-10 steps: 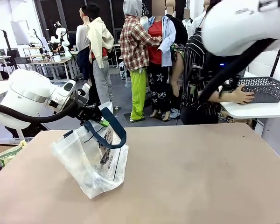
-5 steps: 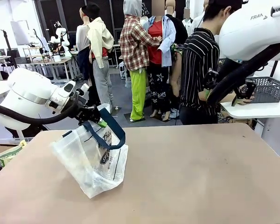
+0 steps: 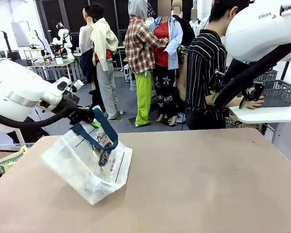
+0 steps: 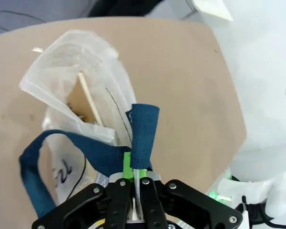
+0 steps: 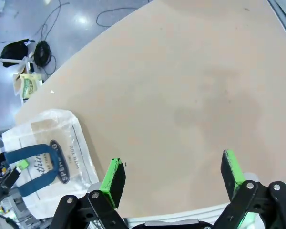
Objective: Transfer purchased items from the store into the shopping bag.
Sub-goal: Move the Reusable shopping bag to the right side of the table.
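The shopping bag (image 3: 89, 165), translucent whitish plastic with dark print and navy strap handles (image 3: 98, 137), is lying slumped on the left part of the bench (image 3: 199, 179). The left gripper (image 3: 85, 118) is clenching its fingers (image 4: 127, 164) on one strap, holding the bag's mouth half open. Compared with a second earlier, the left arm is sitting farther left and the bag is leaning lower and flatter. The right gripper (image 5: 174, 179) is hanging above the bench with fingers (image 5: 113, 179) spread wide, grasping nothing. At the far right, a person's hand (image 3: 252, 101) is resting on the dark lattice basket (image 3: 276, 92) on a side table; the right arm is partly covering it. The bag's contents are hard to make out.
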Controlling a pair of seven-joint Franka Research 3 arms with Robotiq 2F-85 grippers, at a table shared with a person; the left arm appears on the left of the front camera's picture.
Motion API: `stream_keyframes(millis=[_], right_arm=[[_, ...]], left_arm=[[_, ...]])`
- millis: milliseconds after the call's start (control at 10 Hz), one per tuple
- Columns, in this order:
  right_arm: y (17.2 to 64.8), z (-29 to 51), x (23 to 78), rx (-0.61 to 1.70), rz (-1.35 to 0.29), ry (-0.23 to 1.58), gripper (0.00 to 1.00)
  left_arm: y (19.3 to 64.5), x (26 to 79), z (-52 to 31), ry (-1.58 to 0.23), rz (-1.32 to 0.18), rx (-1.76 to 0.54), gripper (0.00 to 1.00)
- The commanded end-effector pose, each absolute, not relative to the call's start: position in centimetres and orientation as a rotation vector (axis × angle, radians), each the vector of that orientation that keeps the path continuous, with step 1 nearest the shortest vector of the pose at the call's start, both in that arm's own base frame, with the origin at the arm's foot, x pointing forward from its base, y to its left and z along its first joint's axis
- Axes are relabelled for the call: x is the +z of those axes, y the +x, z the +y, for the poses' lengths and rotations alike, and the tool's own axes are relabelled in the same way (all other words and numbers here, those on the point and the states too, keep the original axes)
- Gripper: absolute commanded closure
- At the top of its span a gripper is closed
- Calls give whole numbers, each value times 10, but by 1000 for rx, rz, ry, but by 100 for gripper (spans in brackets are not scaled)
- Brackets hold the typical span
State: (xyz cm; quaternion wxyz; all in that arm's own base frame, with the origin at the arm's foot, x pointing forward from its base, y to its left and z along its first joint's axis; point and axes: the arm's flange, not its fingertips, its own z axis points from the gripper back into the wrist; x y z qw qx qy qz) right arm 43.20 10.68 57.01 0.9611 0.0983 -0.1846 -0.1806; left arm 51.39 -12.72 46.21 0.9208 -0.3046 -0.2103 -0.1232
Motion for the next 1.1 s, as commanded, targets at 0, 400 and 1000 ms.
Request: stream_keyframes(millis=[0,400,1000], right_arm=[[433,105,572,-354,-372,177,0],[433,105,572,-354,-372,177,0],[433,105,572,-354,-372,177,0]], left_arm=[[498,490,-111,-511,-479,-163,100],[488,541,-60,-330,-569,27,100],[475,595,72,-147,-542,422,100]])
